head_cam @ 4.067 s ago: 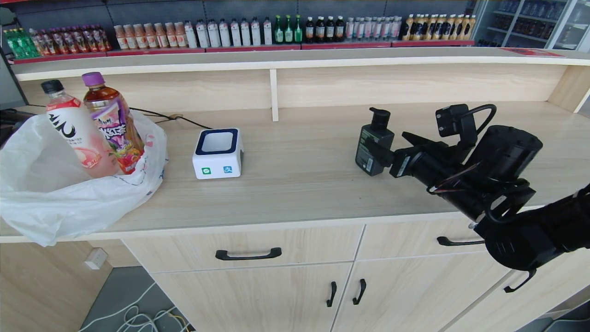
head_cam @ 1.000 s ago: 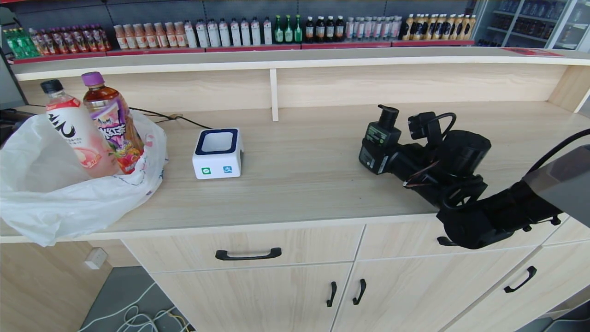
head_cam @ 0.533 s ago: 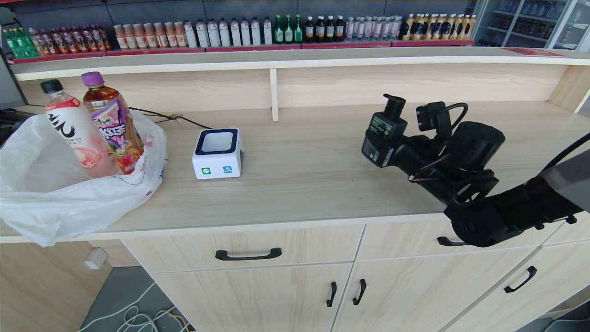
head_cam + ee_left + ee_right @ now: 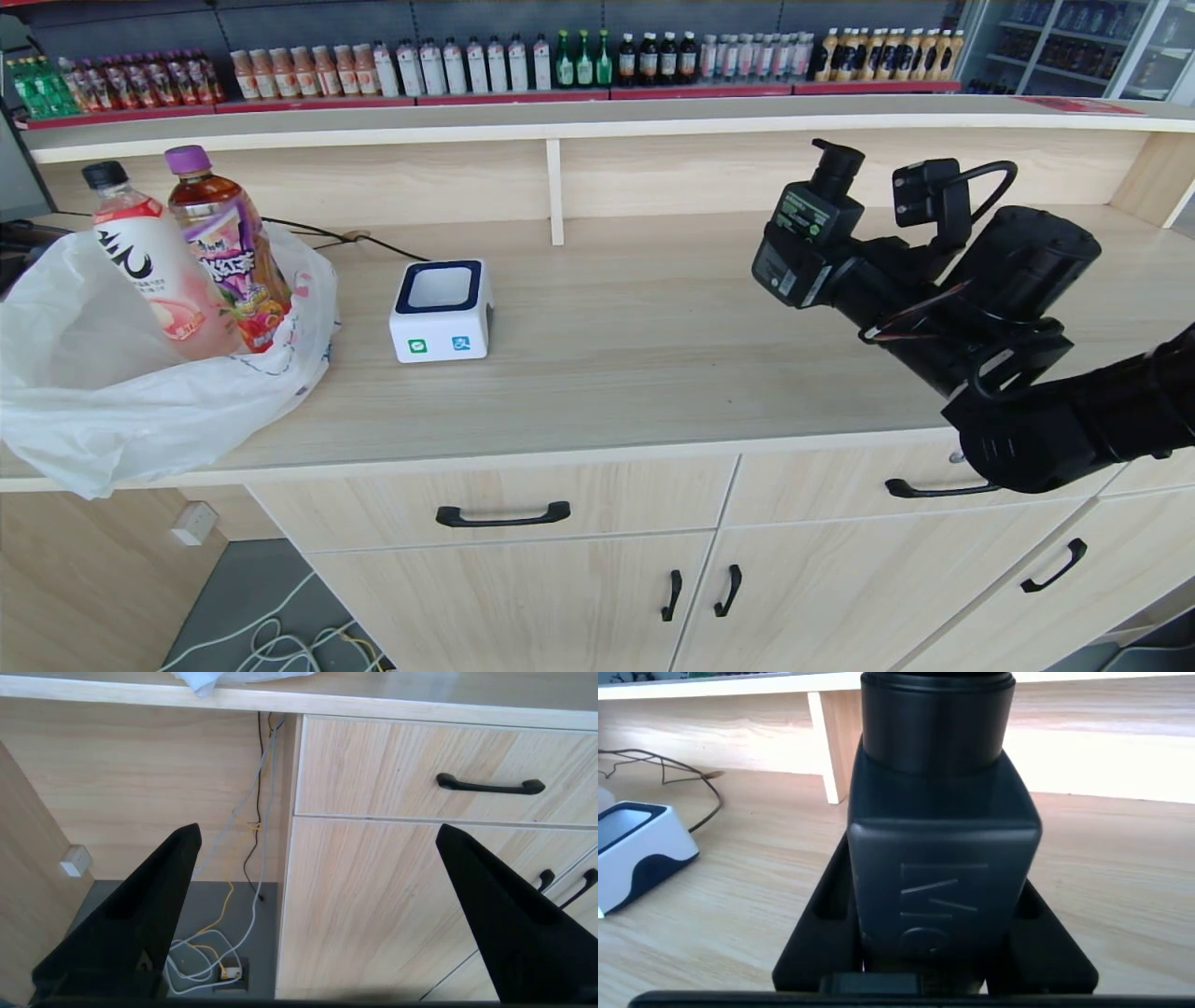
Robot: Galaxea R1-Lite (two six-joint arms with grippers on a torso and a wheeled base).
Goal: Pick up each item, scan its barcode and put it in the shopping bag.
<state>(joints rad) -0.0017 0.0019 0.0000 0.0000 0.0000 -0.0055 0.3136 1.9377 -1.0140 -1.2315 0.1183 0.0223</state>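
Jaws of the right gripper clench a dark pump bottle, held above the counter at the head view's right. The left gripper gapes empty. The scanning step looks under way: the bottle must next travel left to the white scanner, then the shopping bag.

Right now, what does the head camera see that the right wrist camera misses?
The head view adds the shopping bag with two drink bottles in it, plus the cabinet drawers. The right wrist view adds a close look at the raised lettering on the dark pump bottle. Both take in that bottle, shut in the right hand, the white scanner and the wooden counter.
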